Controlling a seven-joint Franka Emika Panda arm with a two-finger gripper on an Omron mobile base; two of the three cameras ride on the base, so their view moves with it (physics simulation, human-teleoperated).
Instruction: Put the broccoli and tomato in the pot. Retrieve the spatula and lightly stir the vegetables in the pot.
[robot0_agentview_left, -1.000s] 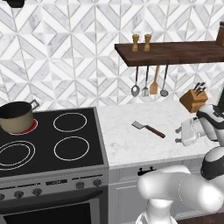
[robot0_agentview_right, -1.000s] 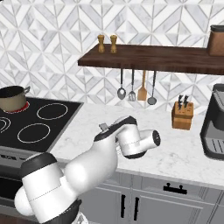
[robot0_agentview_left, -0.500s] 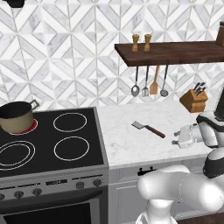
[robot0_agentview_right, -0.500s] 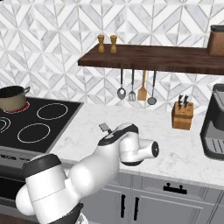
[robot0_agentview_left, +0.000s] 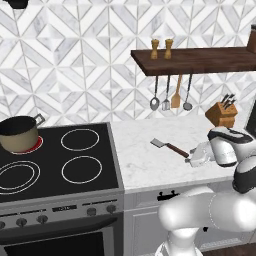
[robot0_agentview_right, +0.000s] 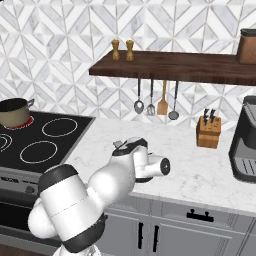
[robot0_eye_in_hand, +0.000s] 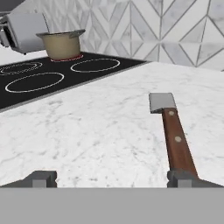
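From the pot (robot0_agentview_left: 18, 133) on the stove's far-left burner, past the spatula (robot0_agentview_left: 171, 147) lying flat on the counter (robot0_agentview_left: 145, 165), the gripper (robot0_eye_in_hand: 113, 178) hung low, fingers (robot0_eye_in_hand: 41, 178) spread wide, and should centre on the handle before closing.

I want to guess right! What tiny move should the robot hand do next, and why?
Probably shift sideways to centre on the spatula handle. The gripper is open and low over the counter, but the handle lies at one fingertip, not between them.
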